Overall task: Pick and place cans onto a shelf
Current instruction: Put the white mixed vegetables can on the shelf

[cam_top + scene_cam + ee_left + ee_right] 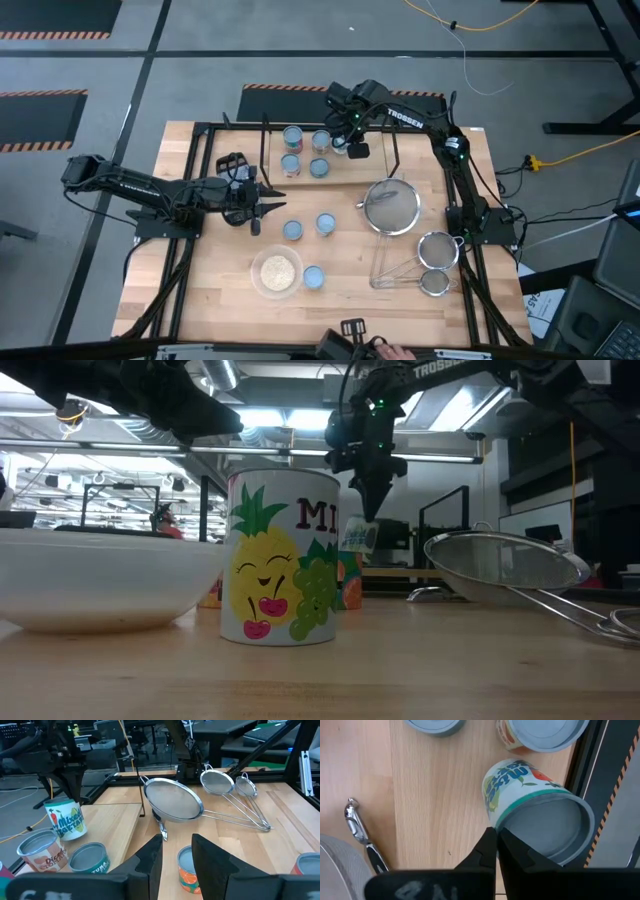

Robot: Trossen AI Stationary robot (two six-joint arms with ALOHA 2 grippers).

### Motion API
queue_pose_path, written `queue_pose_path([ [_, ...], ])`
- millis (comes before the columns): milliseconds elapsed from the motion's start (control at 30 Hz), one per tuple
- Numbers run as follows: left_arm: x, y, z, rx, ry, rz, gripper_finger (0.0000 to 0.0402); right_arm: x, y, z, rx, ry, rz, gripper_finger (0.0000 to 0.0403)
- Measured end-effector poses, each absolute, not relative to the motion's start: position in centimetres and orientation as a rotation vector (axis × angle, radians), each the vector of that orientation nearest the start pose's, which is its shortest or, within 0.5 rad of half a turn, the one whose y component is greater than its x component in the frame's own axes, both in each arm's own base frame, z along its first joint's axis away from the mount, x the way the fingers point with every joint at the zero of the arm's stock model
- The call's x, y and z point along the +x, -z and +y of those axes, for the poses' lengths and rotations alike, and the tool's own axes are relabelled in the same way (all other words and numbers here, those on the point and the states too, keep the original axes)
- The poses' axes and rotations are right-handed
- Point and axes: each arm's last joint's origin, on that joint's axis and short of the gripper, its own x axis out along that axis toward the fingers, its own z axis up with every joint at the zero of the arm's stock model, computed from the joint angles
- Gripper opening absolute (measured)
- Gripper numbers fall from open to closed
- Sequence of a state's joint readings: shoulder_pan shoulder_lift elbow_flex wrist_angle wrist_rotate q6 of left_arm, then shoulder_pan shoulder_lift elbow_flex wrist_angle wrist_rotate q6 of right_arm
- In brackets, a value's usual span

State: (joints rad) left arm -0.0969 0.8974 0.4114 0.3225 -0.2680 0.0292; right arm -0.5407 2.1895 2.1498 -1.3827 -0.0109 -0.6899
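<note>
One can (520, 785), the mixed-vegetable tin, hangs tilted just over the far end of the shelf (305, 150). It is pinched by its rim, and that explains the lean: the grip is on one edge only, so the body swings down and away. The right tool (496, 851) is clenched tight on that rim, fingers together with the thin wall between them, right beside the tins already standing (291, 163) on the board. Judging by that, this is the set-down step, and the can wants levelling before it lands or it could topple into its neighbours.

Out on the table (340, 300), three more cans (325, 222) wait near the white bowl (277, 272). They are loose and upright, which leaves their rims easy to reach.

The left tool (176, 857) hovers well above the middle of the table with its fingers part open and nothing between them. An orange-labelled can (187, 870) sits just ahead of the gap, likely the next pick. The strainers (390, 205) lie off to the right, clear of the work.
</note>
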Motion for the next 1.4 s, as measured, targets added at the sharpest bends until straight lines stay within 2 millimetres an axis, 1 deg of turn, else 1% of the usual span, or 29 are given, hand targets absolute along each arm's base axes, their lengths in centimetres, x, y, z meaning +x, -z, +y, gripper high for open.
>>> queue_pose_path([
  [267,19.4,-23.3,-1.1,0.058,-0.169,0.163,0.0098,37.3,-27.3,-22.4,-0.171,-0.053,1.439,0.0010],
  [567,19.4,-23.3,-1.1,0.059,-0.168,0.163,0.0098,36.9,-25.7,-22.1,-0.155,-0.071,1.494,0.0010],
  [867,19.4,-23.3,-1.1,0.059,-0.169,0.163,0.0098,37.2,-26.0,-22.3,-0.170,-0.053,1.475,0.0010],
  [1400,19.4,-23.3,-1.1,0.059,-0.169,0.163,0.0098,37.3,-26.1,-22.5,-0.177,-0.045,1.461,0.0051],
])
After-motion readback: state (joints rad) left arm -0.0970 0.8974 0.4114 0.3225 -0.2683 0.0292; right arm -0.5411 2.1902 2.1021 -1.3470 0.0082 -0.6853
